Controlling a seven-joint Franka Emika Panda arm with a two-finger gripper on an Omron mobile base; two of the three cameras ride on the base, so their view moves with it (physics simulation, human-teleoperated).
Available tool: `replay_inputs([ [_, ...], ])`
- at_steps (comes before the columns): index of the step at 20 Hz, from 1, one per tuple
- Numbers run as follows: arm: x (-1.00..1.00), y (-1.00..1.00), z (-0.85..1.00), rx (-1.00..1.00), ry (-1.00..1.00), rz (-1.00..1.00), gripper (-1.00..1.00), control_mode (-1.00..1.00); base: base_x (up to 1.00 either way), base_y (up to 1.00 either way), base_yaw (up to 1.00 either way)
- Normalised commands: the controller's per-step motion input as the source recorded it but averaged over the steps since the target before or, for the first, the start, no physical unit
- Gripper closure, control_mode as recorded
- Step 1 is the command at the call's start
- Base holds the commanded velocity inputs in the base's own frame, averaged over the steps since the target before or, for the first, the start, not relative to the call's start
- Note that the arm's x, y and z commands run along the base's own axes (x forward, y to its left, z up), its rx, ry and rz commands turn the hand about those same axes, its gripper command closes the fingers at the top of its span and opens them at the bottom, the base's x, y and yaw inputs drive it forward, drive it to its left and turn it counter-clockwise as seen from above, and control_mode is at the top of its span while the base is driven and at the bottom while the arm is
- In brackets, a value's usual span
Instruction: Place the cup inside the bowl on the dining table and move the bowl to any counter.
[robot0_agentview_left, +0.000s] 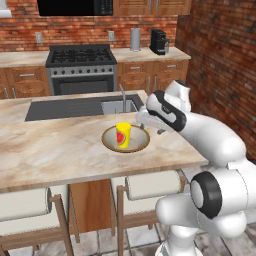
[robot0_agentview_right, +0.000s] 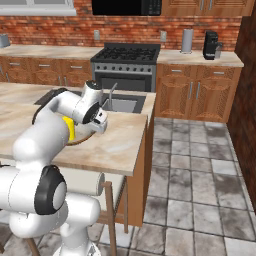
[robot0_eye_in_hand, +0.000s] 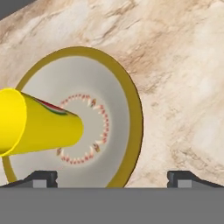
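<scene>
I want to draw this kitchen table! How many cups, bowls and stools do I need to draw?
Yellow cup: 1
Bowl: 1
Stools, one and another: 2
Total: 4

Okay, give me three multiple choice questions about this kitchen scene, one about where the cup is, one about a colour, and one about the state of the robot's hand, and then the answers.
1. Where does the cup stand?
A. In the sink
B. Inside the bowl
C. On the stove

2. What colour is the cup's body?
A. Yellow
B. Blue
C. White

3. How is the hand?
A. Shut on the cup
B. Shut on the bowl's rim
C. Open, holding nothing

Answers: 1 B, the left base view shows the cup upright in the bowl on the dining table. 2 A, it is yellow with a red mark. 3 C, the hand view shows the fingertips wide apart, with the bowl's rim between them but untouched.
</scene>
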Motion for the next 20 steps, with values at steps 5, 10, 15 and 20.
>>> replay_inputs([
  [5,0.00,0.00,-0.09,0.05,0.00,0.09,-1.00,-1.00,0.00,0.00,0.00],
  [10,0.00,0.00,-0.10,0.00,0.00,0.12,-1.00,-1.00,0.00,0.00,0.00],
  [15,0.00,-0.01,-0.08,0.00,0.00,0.12,-1.00,-1.00,0.00,0.00,0.00],
  [20,0.00,-0.15,-0.01,0.00,0.00,0.10,-1.00,-1.00,0.00,0.00,0.00],
])
